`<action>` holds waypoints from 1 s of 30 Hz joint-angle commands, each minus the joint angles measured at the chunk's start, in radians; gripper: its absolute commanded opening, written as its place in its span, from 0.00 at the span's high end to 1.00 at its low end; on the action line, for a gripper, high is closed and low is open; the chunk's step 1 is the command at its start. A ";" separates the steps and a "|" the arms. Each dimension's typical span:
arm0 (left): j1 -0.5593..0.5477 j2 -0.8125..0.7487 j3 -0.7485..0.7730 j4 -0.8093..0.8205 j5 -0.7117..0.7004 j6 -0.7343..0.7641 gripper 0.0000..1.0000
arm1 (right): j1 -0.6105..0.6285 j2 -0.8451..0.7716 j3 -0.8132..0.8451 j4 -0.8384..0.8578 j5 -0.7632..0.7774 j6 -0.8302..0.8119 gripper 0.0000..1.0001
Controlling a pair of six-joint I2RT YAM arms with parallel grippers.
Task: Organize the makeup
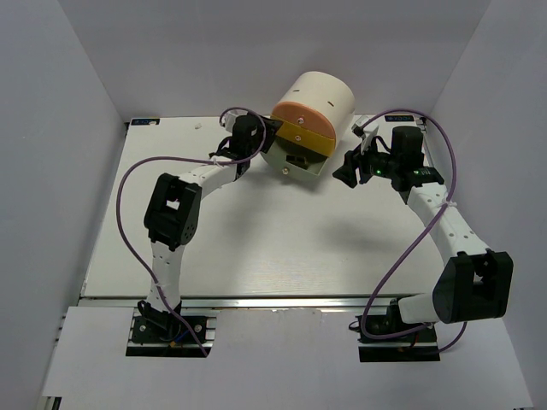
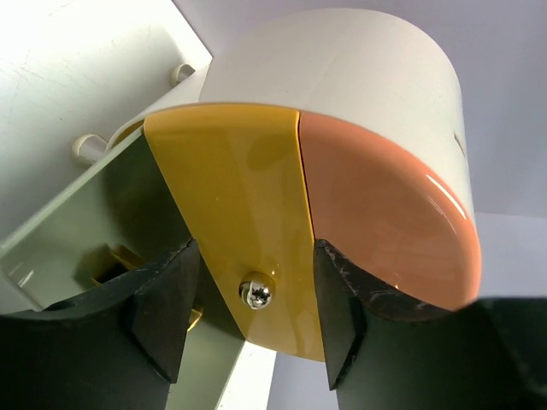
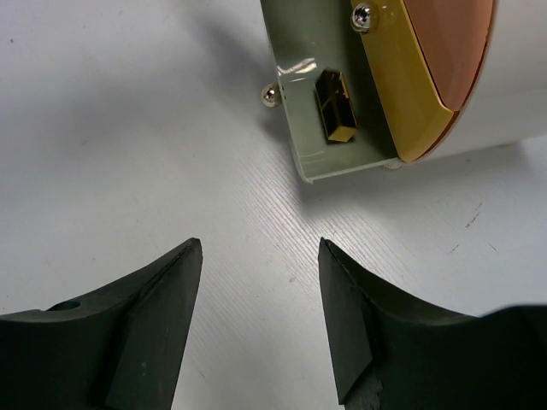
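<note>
White table (image 1: 256,248), one. At its far edge, one big cream plastic cylinder (image 1: 329,92) with three drawers in view: one glossy peach drawer (image 2: 385,222), one glossy yellow drawer (image 2: 231,188), and one pale green drawer (image 3: 295,102) swung out over the table. Left end effector (image 2: 256,248) straddles the yellow drawer's tip, a finger on either side; cannot tell whether it pinches or has let go. Right end effector (image 3: 261,243) released, nothing between its fingers, above the table near the green drawer. Makeup seen: one black-and-gold lipstick tube (image 3: 335,107), lying inside the green drawer; no other pieces visible. One small metal ball knob (image 3: 270,95) beside that drawer's edge. Likely step: working the drawers with the tube stowed. To do it well, follow the pivot's arc, press lightly so the cylinder does not shift, and keep the tube clear of the closing edge
</note>
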 commanded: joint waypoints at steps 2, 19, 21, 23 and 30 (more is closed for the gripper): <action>-0.005 -0.021 0.044 -0.026 -0.027 0.048 0.35 | -0.005 -0.017 -0.003 0.033 -0.008 0.010 0.37; 0.218 -0.276 -0.137 -0.531 -0.108 0.720 0.51 | -0.005 -0.016 -0.021 0.041 -0.034 0.013 0.37; 0.231 -0.268 -0.139 -0.561 -0.148 0.758 0.42 | -0.005 -0.007 -0.012 0.030 -0.042 0.008 0.35; 0.231 -0.230 -0.098 -0.585 -0.186 0.816 0.34 | -0.005 0.002 -0.004 0.021 -0.050 0.007 0.34; 0.233 -0.040 0.110 -0.683 -0.261 0.934 0.28 | -0.005 0.006 0.004 0.012 -0.054 -0.001 0.32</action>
